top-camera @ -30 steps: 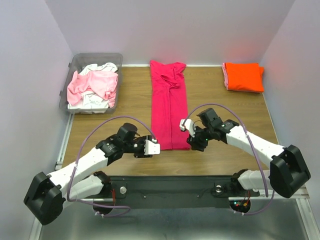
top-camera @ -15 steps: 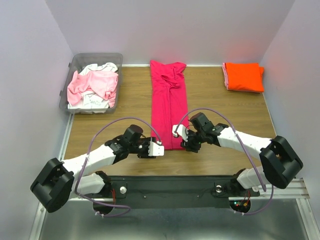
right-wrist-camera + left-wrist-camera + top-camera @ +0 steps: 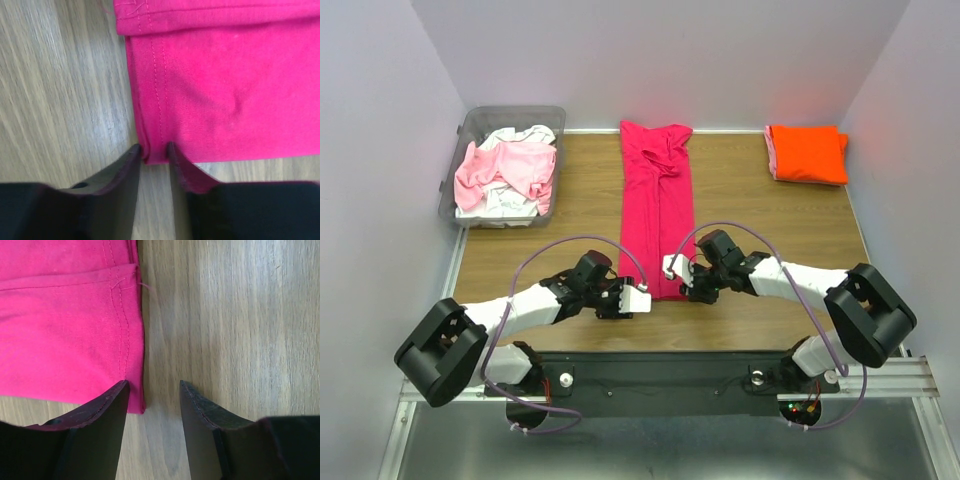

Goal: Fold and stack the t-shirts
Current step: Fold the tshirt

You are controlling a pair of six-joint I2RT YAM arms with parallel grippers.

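- The magenta t-shirt lies as a long strip mid-worktop, hem nearest the arms.
- Right gripper: jaws narrow, straddling the hem corner.
- Left gripper: jaws wide, one finger over fabric; closing might pinch only one layer.

Two flat t-shirts, one bin, two pincers.

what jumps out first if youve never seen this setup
A long magenta shirt lies folded into a strip down the middle of the table, with both grippers at its near hem: the left gripper open at one corner, the right gripper nearly closed around the other. An orange shirt sits folded at the far right, and a clear bin of crumpled pale shirts at the far left.
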